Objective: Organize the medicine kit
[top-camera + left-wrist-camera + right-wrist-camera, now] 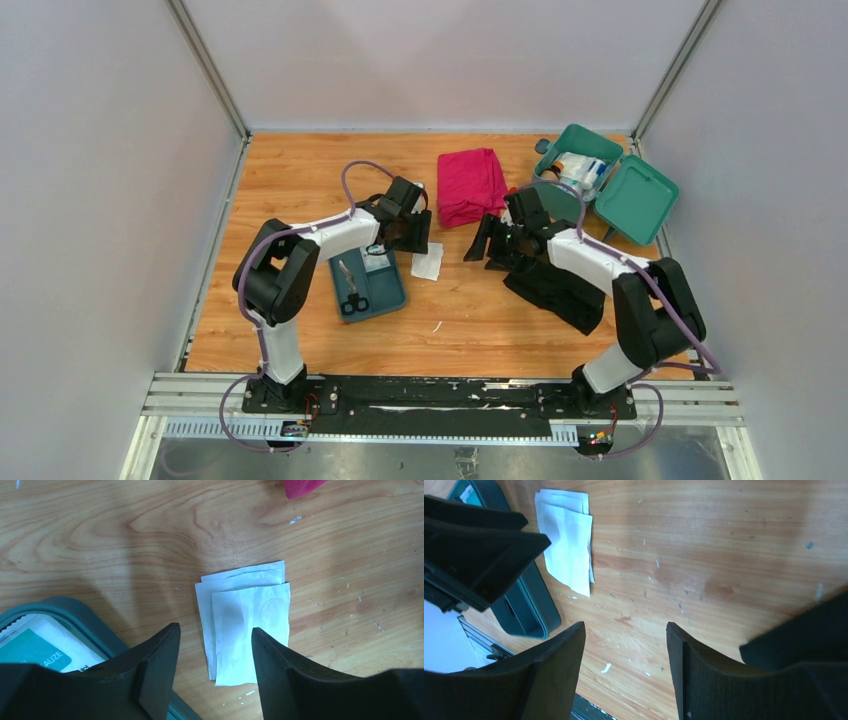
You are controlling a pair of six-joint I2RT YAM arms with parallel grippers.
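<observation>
The only legible writing is sitting on a teal label [35, 652] inside the tray [75, 611], where the letters "AUZE" are showing before the left hand cuts off the rest. The white packets [250, 595] beside the tray are showing no print that can be read.

The left hand [214, 628] is hanging over those packets with its fingers standing well apart, one beside the stack and one over it. It is gripping nothing, and whether the tips are touching the tabletop [100, 540] cannot be told.

The right hand [625, 626] is also standing open, with bare wood showing between its fingers. It is holding nothing. The packets are lying well ahead of it, and the black cloth [555, 290] is lying under its arm.

The kit [575, 135] is sitting at the far right corner of the tabletop, near the pink cloth [470, 183]. Its lid [640, 200] is lying open to the right, and white items are showing inside. Scissors [352, 292] are lying in the tray.
</observation>
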